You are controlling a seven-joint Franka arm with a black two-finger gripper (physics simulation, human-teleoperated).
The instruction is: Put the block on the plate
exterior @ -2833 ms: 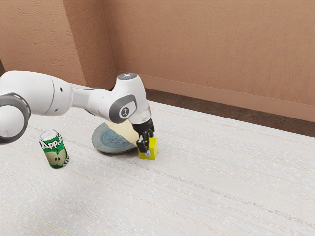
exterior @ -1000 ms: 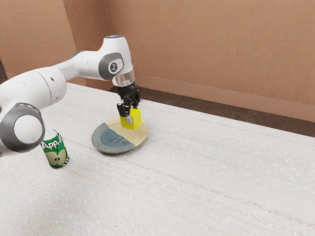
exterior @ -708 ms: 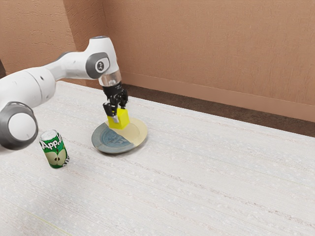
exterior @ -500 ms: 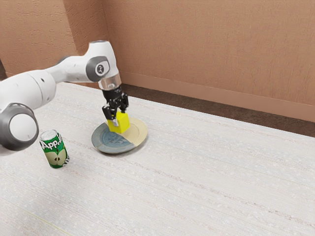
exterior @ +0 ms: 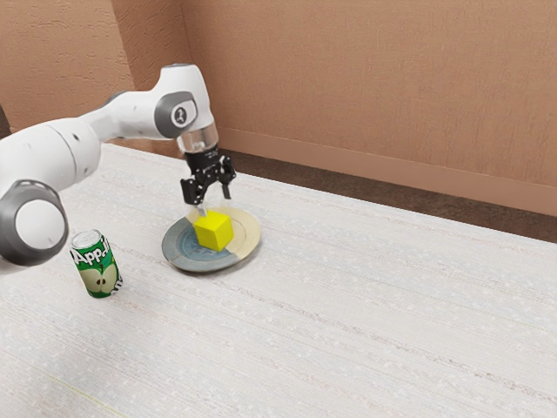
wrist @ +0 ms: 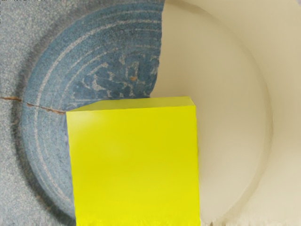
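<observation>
- Your yellow block (exterior: pixel 213 231) is on the plate (exterior: pixel 250 237), sitting inside its rim, near the middle.
- You have the fingers (exterior: pixel 191 193) released: they stand spread apart and are not closed on anything.
- Your gripper (exterior: pixel 215 205) is just above the block and points down at it. One fingertip overlaps the block's upper edge in the exterior view; you cannot tell from this whether the two touch.
- In the wrist view you see the block's broad, flat yellow face close under the hand, with a narrow strip of a second face along one edge.
- You can see that the plate is two-toned, one part patterned blue-grey and the other plain cream. In the wrist view the block overlaps both parts.
- A thin, rust-brown line, like a crack, runs across the blue-grey part toward the block.
- At the exterior view's left of your plate, well apart from it, a green can (exterior: pixel 94 266) stands upright, with "App.J" lettering and a halved-fruit picture on its side.
- Your white arm (exterior: pixel 130 122) reaches in from the exterior view's left, over the pale, streaked surface (exterior: pixel 348 322) that carries the plate and the can.
- Beyond the surface you see a dark brown strip (exterior: pixel 348 185) and a tan, textured wall (exterior: pixel 365 87).
</observation>
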